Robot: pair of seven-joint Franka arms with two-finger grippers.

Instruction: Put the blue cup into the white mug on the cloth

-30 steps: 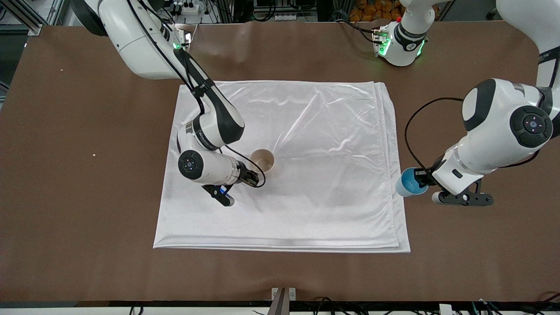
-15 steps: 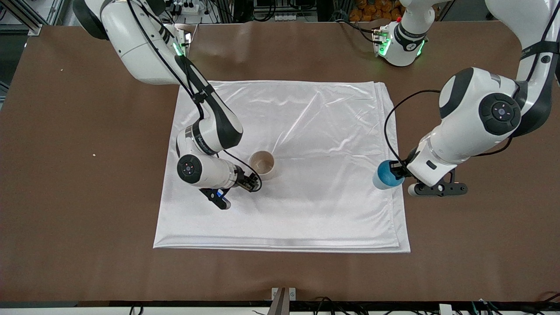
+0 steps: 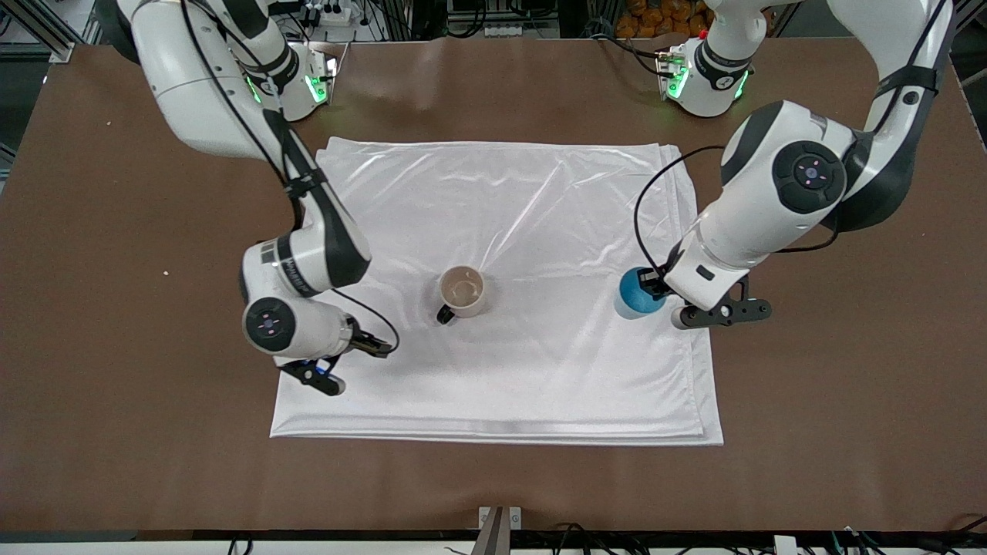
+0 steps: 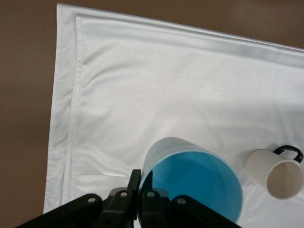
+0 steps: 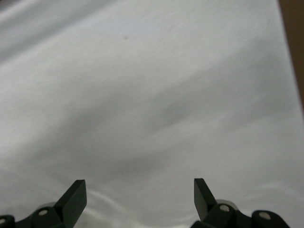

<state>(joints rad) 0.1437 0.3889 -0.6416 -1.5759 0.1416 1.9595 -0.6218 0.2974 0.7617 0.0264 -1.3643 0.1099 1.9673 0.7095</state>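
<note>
the left gripper pinches the blue cup mouth-up over the cloth, the white mug stands upright, and the right gripper hangs spread wide.

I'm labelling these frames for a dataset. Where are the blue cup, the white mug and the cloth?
blue cup (image 3: 634, 294): front view, on its outer wall.
white mug (image 3: 462, 290): front view, inside its open mouth.
cloth (image 3: 540, 200): front view, on a bare stretch of fabric.
</note>
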